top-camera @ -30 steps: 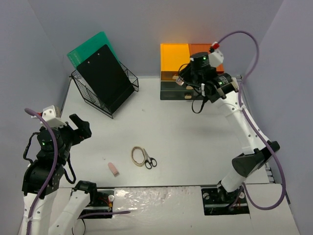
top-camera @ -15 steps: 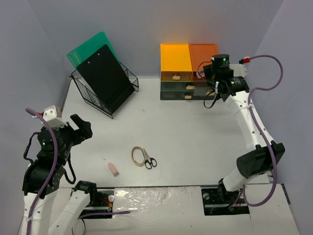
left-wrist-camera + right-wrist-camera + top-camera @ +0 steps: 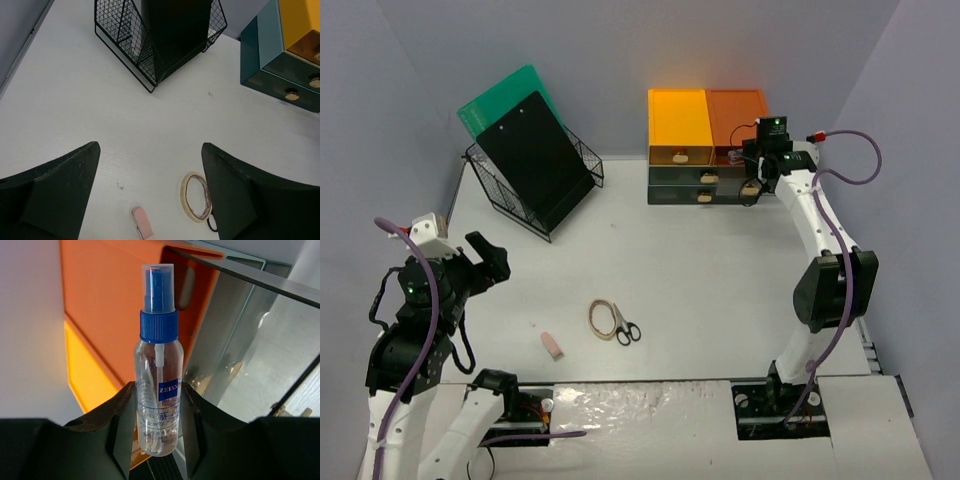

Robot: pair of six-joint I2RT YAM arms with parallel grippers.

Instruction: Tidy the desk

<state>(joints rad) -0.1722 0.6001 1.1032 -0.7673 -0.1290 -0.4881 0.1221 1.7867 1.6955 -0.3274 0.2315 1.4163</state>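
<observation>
The right gripper (image 3: 157,412) is clenched on a clear spray bottle (image 3: 158,375) with a blue cap, its two fingers (image 3: 117,415) pressing the lower body from either side and the nozzle end pointing away from the wrist. Close behind the bottle are the orange and yellow panels of the drawer unit (image 3: 705,125), which stands at the far edge of the desk (image 3: 700,270), right of the middle; from above, this gripper (image 3: 760,168) sits up against the unit's right end, near the far right corner. The left gripper (image 3: 150,192) is released, its dark fingers (image 3: 55,192) spread wide with nothing between them, and it hangs above the left edge of the desk (image 3: 75,100). Below and just ahead of it lie a pink eraser (image 3: 141,222) and a tape roll (image 3: 195,202), both near the near edge, left of the middle. Black-handled scissors (image 3: 626,331) lie touching the tape roll (image 3: 603,318) on its right side, with the eraser (image 3: 551,345) a little apart to the left. In the far left corner a black wire basket (image 3: 578,170) holds a black clipboard (image 3: 535,155) and a green folder (image 3: 500,95), both leaning back.
</observation>
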